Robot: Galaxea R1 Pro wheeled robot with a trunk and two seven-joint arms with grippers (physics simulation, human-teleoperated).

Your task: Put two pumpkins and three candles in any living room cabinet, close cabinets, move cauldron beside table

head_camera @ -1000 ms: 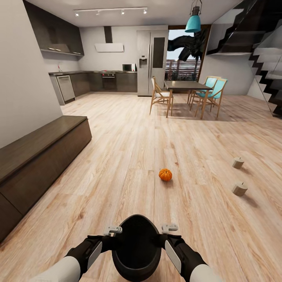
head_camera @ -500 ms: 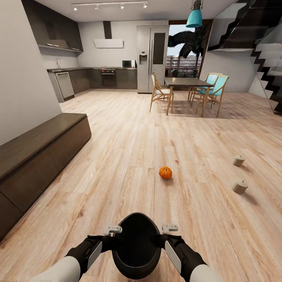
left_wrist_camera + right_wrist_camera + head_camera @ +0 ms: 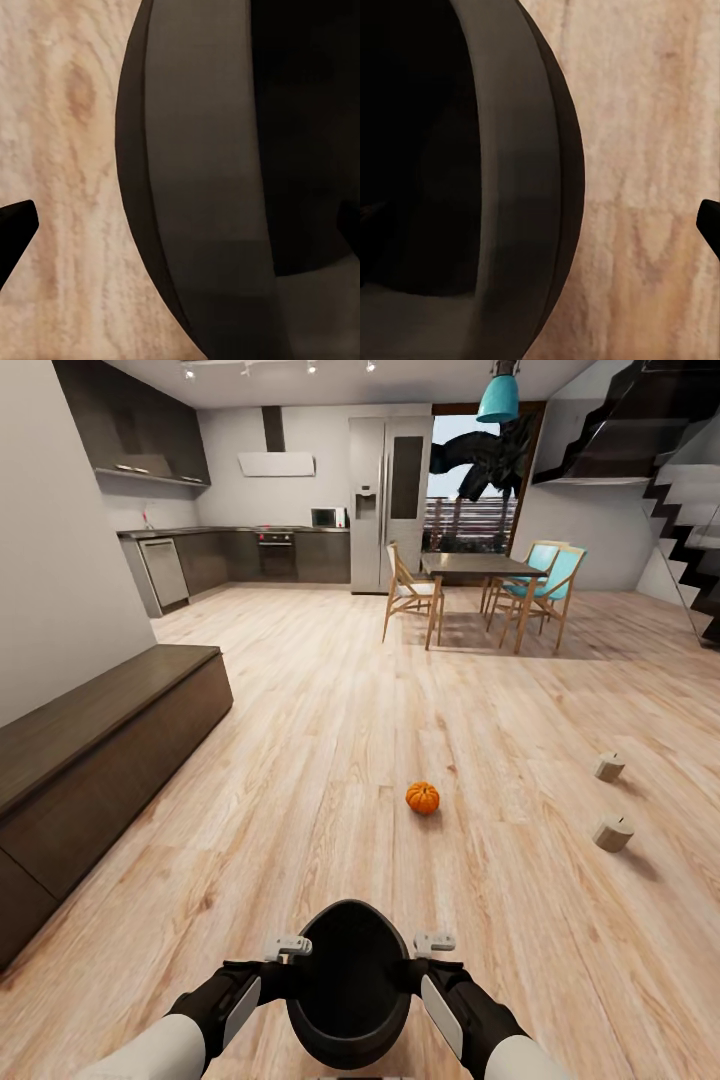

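A black cauldron [image 3: 350, 980] sits right in front of me between both arms. My left gripper [image 3: 290, 945] straddles its rim [image 3: 202, 187] with the fingers wide apart, and floor shows between the outer finger and the wall. My right gripper [image 3: 433, 940] straddles the opposite rim [image 3: 517, 187] the same way. An orange pumpkin [image 3: 422, 797] lies on the floor ahead. Two pale candles [image 3: 612, 832] [image 3: 609, 766] stand to the right of it. The long, low dark-brown cabinet [image 3: 100, 750] runs along the left wall with its fronts closed.
A dining table [image 3: 478, 568] with wooden and teal chairs [image 3: 410, 595] stands far ahead. Behind it is the kitchen with a fridge [image 3: 388, 500]. A black staircase [image 3: 680, 490] rises at the right. Open wooden floor [image 3: 330, 740] lies between me and the pumpkin.
The whole picture has shifted slightly, so the camera has moved. Arms and cauldron keep the same place in the view. Pumpkin and candles lie as before.
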